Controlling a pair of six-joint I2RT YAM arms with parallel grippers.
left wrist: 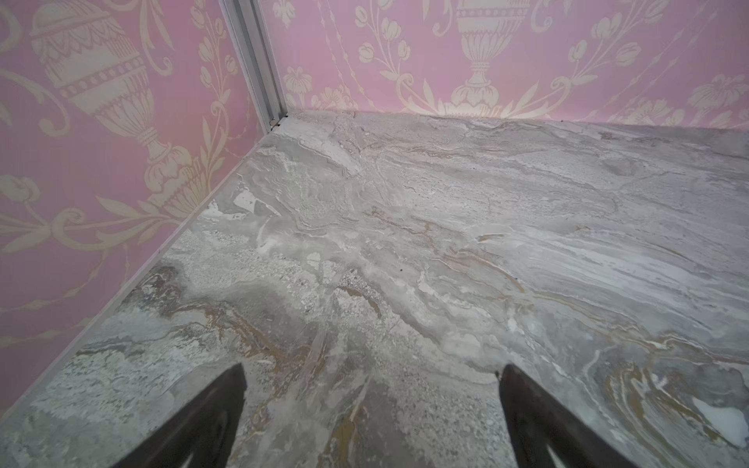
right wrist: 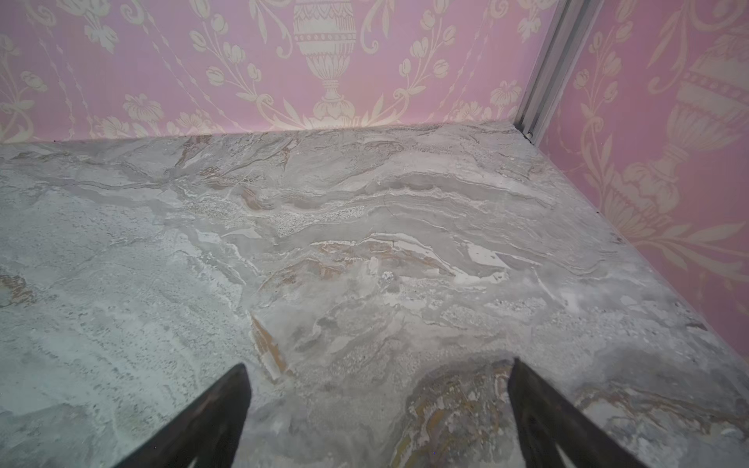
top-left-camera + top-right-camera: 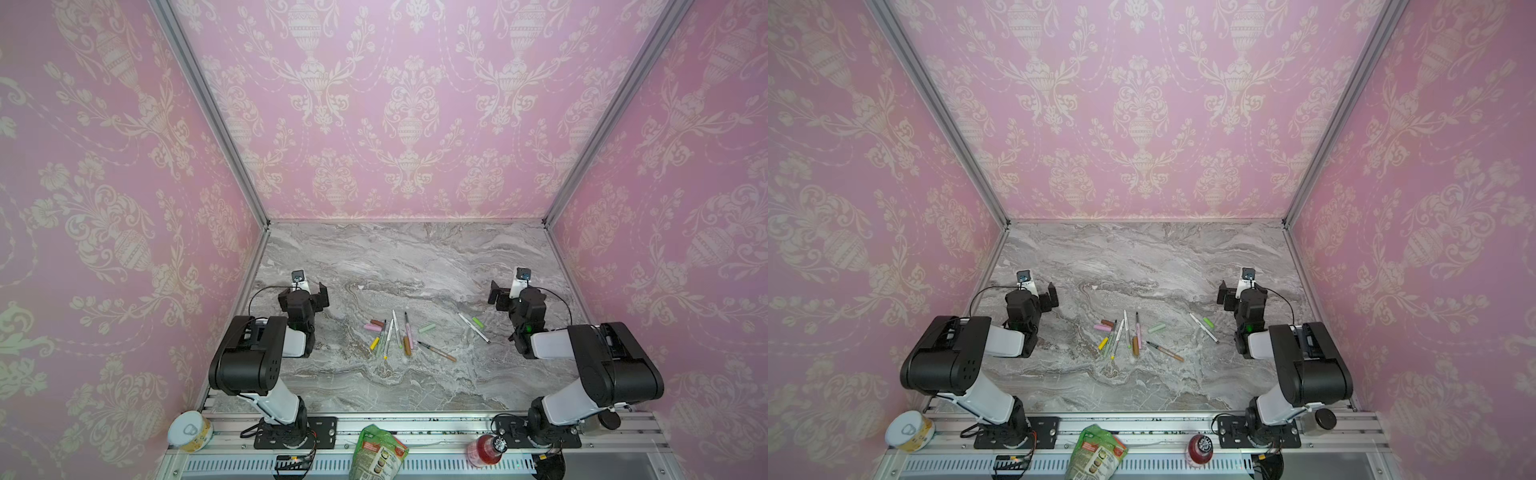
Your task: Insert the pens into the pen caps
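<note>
Top view, pens [image 3: 397, 328] centred, away frm fingers [image 3: 322, 294]

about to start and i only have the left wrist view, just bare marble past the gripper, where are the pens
Observer: The pens lie clustered at the middle of the table, to the right of the left gripper in both top views.
Operator: any away from that cluster
Observer: One white pen lies apart, nearer the right gripper, a lime green cap beside it.
Operator: any capped yet
Observer: None that I can tell; loose caps such as the pink cap lie among the pens.
</note>
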